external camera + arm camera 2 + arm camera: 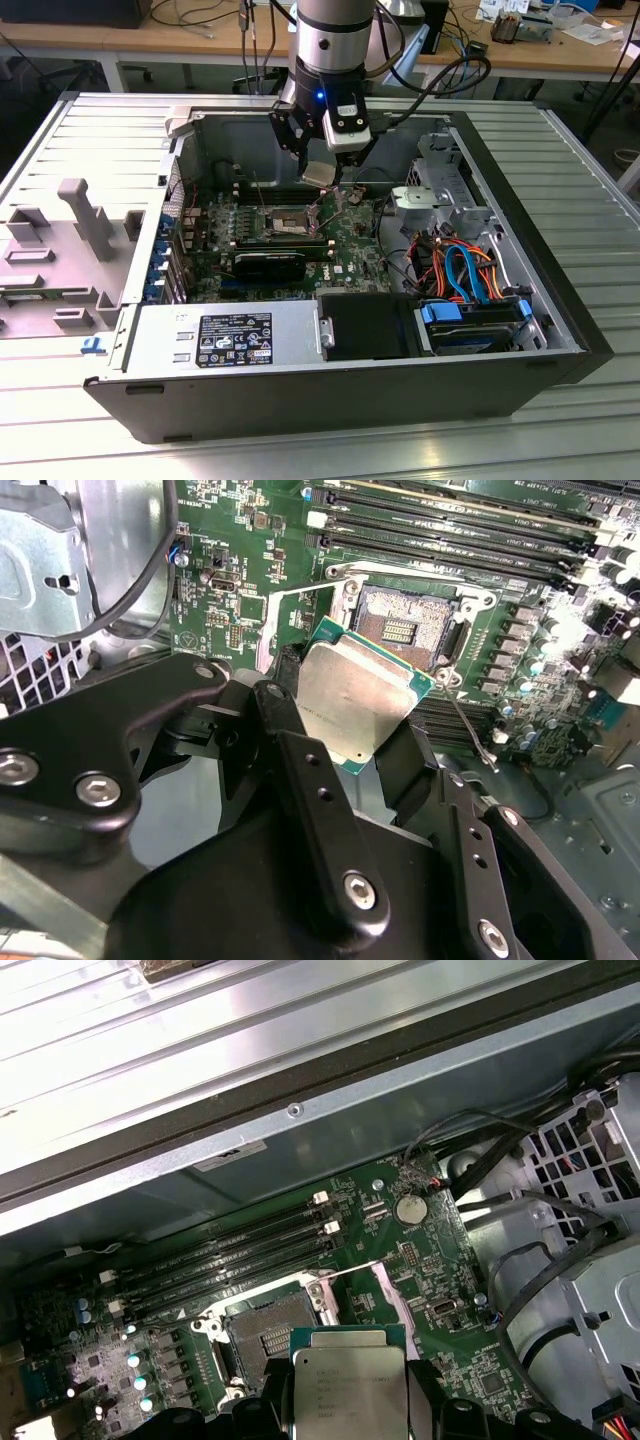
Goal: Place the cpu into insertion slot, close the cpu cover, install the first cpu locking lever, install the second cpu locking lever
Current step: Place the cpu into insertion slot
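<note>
Your claw (322,172) is hanging inside the open computer case (300,400), and its two black fingers (292,742) are pinching the cpu (352,695) by opposite edges, so the jaws are standing only as wide as the chip. The cpu is riding tilted at the very tip of the claw, its silvery-grey metal face and thin green border showing in both wrist views. It is not sitting in anything yet: the insertion slot (405,625) is lying on the green motherboard (240,540) beneath the claw and a little ahead of its fingertips, its dark centre uncovered. (In the second wrist view one corner of the chip is overlapping the slot's rim, but the exterior view is showing the chip held clear above the board.) The cpu cover (268,630), a thin silver frame, is standing off to one side of the slot rather than lying over it; how far it is swung up, you cannot tell. On the slot's opposite side a thin wire locking lever (468,722) is angling away from the corner. Long black memory slots (230,1250) are running in rows past the slot, farther from the claw. Well apart from the claw, across the board, a silver power supply (225,335) is lying beside a drive bay (470,325) with blue tabs, and orange and blue cables (462,265) are looping nearer the claw than that bay.
</note>
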`<state>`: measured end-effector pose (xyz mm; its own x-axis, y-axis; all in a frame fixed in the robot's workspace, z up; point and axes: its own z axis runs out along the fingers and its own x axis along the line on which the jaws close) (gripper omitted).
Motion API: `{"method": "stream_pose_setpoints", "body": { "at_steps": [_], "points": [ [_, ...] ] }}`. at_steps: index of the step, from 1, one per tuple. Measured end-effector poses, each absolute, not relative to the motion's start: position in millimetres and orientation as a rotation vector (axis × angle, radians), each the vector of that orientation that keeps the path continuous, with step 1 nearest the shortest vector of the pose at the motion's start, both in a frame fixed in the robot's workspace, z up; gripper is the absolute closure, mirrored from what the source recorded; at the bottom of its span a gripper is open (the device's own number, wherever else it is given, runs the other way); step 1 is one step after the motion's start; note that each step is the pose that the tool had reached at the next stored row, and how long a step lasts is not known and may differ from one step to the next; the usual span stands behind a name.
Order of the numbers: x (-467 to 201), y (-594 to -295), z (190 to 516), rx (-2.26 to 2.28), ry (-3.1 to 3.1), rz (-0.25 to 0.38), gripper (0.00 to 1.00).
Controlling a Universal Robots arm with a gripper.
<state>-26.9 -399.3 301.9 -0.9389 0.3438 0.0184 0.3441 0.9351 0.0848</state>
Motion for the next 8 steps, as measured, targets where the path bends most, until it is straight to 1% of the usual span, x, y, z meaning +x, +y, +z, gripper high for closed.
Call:
{"method": "stream_pose_setpoints", "body": {
  "at_steps": [8],
  "points": [
    [-26.9, -399.3, 301.8, -0.556, -3.086, -0.136, 0.45]
  ]
}}
